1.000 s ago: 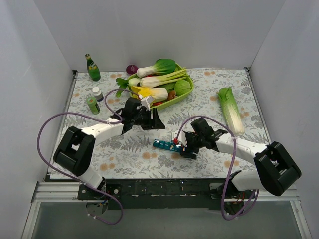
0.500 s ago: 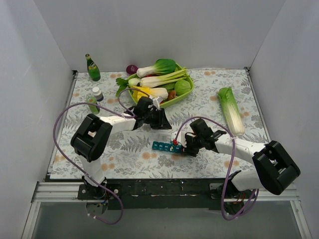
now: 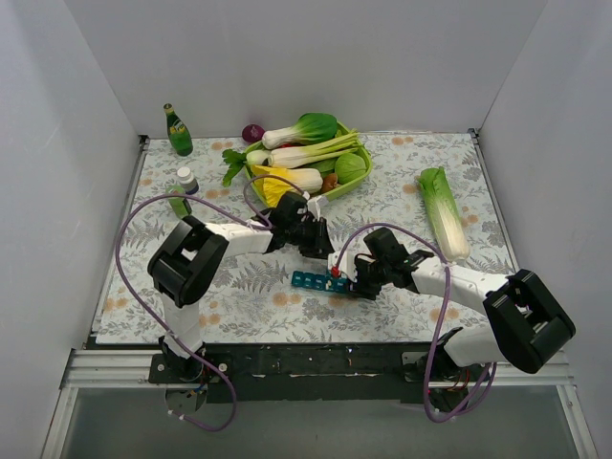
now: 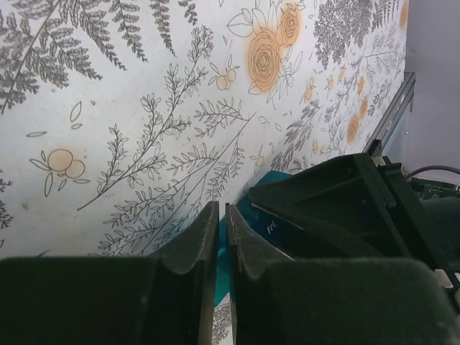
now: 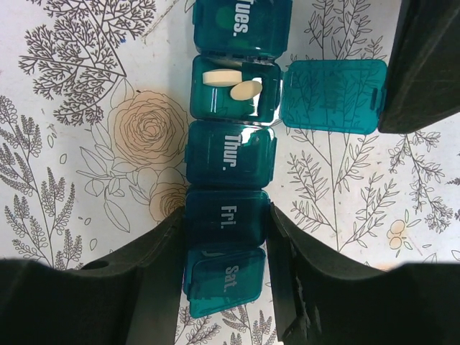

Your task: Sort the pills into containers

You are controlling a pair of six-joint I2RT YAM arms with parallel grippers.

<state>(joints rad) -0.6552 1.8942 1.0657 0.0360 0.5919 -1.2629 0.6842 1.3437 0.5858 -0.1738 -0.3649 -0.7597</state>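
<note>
Right end effector (image 5: 224,228) clamped across containers (image 5: 228,154) at Fri cell; strip flat on table (image 5: 86,180), between arms. Left end effector (image 4: 221,215) pinched narrow, empty, just beside strip. Risk: left arm bumps strip, pills (image 5: 233,83) jump from uncovered cell.

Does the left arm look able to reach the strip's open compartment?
Probably yes. The left gripper hovers near the containers, the open compartment has its lid flipped aside, and the right gripper clamps only the Fri. cell, two cells away.
</note>
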